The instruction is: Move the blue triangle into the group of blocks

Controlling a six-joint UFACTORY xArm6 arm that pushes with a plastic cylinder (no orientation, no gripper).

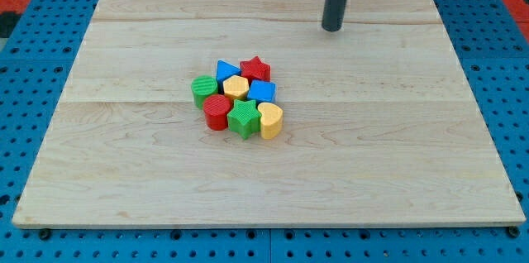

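Note:
The blue triangle (226,70) sits at the top of a tight cluster of blocks near the board's middle, touching the red star (256,69) on its right, the yellow hexagon (236,88) below it and the green cylinder (203,89) at its lower left. The cluster also holds a blue cube (263,92), a red cylinder (217,112), a green star-like block (244,119) and a yellow heart (270,119). My tip (332,28) stands well apart, up and to the right of the cluster, near the board's top edge.
The wooden board (124,172) lies on a blue perforated table (33,64). No other loose objects are on the board.

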